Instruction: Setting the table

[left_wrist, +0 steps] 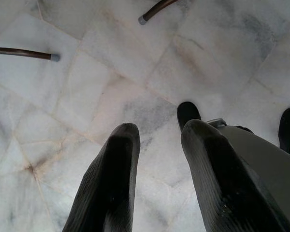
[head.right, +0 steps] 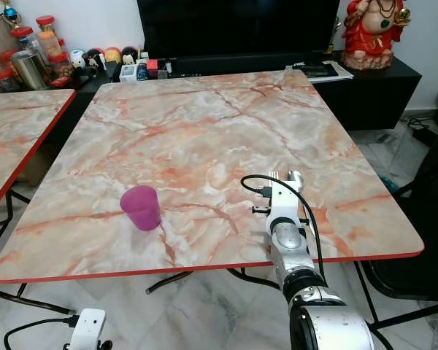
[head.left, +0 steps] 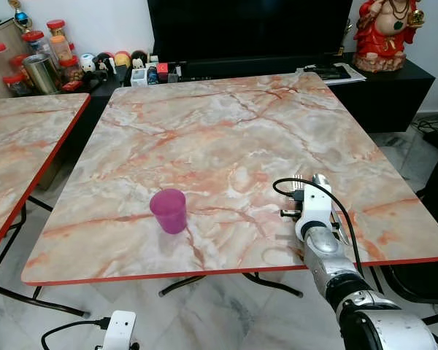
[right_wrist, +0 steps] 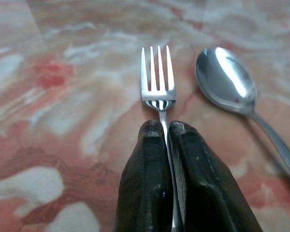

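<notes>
Judging by the table (head.left: 226,131), the setting is only begun: a cup (head.left: 168,210) stands near its front edge, and a spoon (right_wrist: 226,80) lies to the cup's right, just beside a fork (right_wrist: 158,82). The fork is pinched by its handle in the right gripper (right_wrist: 166,128), tines low over the marble; contact cannot be told. The left gripper (left_wrist: 157,133) hangs narrowly parted over the floor, empty. No plate is seen yet, and the fork is judged not yet released
</notes>
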Available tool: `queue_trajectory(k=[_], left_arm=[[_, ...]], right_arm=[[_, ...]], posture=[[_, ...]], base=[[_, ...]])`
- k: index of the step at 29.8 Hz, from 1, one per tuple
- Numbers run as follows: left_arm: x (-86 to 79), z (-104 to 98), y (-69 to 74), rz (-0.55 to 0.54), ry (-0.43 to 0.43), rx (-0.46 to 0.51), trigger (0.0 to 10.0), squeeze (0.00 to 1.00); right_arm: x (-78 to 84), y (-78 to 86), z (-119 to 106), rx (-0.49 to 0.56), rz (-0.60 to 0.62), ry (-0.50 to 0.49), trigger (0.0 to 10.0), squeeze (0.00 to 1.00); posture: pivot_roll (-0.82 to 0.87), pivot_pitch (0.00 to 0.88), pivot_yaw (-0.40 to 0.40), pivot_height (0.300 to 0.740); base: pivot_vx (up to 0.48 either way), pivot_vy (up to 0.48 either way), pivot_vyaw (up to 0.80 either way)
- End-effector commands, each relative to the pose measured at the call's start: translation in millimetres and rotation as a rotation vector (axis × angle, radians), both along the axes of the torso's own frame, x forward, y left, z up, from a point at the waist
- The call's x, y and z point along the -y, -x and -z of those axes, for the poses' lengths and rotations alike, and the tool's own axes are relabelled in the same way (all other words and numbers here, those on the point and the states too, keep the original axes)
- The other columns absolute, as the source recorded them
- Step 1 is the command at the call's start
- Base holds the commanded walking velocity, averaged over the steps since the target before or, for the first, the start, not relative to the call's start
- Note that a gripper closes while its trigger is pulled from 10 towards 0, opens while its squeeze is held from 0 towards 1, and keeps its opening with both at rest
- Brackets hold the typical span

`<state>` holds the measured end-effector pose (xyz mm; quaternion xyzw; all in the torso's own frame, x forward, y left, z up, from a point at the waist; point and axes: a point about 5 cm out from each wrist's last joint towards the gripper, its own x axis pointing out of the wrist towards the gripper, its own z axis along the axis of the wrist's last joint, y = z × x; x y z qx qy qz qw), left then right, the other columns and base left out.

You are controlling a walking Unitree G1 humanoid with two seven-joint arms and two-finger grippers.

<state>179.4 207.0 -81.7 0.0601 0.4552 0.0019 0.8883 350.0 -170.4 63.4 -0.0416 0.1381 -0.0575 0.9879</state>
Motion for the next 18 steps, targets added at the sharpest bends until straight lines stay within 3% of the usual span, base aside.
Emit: queue_trajectory(k=[1,9,11,18], left_arm=[[-2.6,-0.1,0.1,0.0,-0.011,-0.01,10.0,0.0],[-1.0,0.3,0.4,-0.003,-0.015,-0.008,10.0,0.0],[-0.6,0.4,0.9,-0.016,-0.017,0.003,10.0,0.0],[0.1,0.9,1.9,-0.028,-0.025,0.009,10.0,0.0]], right_arm=[[-8.0,-2.4,-7.5,0.067,-0.03,0.009,10.0,0.0],[-27.4,-6.5,-30.9,0.258,-0.06,-0.078,10.0,0.0],[-38.1,-5.5,-42.1,0.348,-0.099,-0.036,10.0,0.0],[-49.6,1.8,-66.2,0.55,-0.121,0.018,10.0,0.0]], posture=[[-0.01,0.004,0.063,0.74],[-0.01,0.0,0.05,0.74],[-0.02,0.0,0.046,0.74],[-0.02,0.0,0.032,0.74]], base=[[0.0,0.0,0.0],[0.0,0.0,0.0],[0.0,0.0,0.0],[0.0,0.0,0.0]])
